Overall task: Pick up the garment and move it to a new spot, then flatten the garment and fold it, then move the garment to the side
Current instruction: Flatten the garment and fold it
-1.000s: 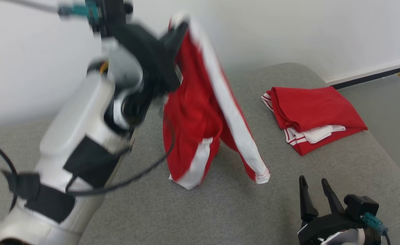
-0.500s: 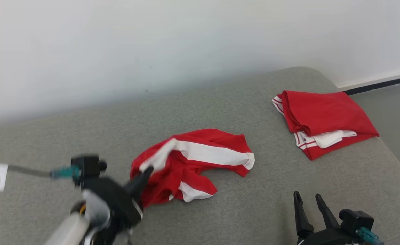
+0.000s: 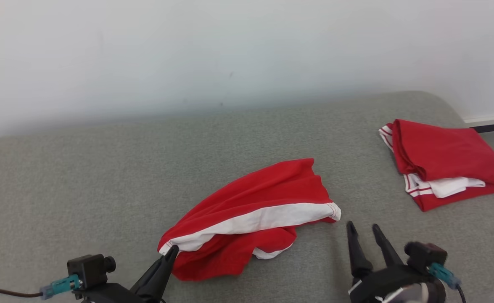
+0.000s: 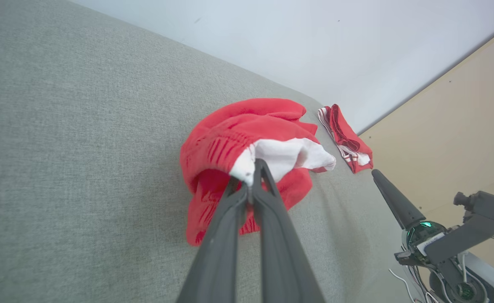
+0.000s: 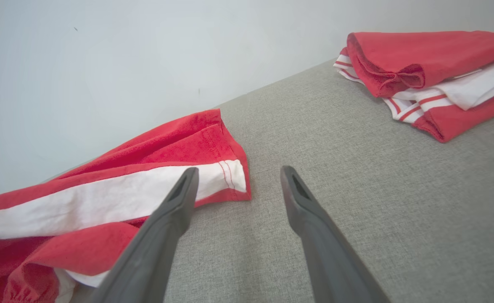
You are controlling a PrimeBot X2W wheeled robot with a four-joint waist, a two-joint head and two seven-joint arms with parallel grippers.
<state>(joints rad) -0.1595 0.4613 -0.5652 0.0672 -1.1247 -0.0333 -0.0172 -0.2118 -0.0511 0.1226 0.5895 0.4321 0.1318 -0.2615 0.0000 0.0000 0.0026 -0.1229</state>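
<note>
Left pincer [image 4: 253, 166] clamps a white corner of the red garment [image 3: 263, 198]; right pincer [image 3: 362, 229] gapes empty just beside that garment, folded clothes [image 3: 444, 155] lying well apart.

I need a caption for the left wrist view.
Left gripper pinches the red garment by its white band on a grey table.

The garment [image 3: 272, 185] was red with a broad white stripe; the folded garment [image 3: 444, 151] at two o'clock was red with white, red-striped trim; the table [image 3: 83, 189] was grey.

Bare work area: grey cloth-covered table, white wall [image 3: 230, 50]
</note>
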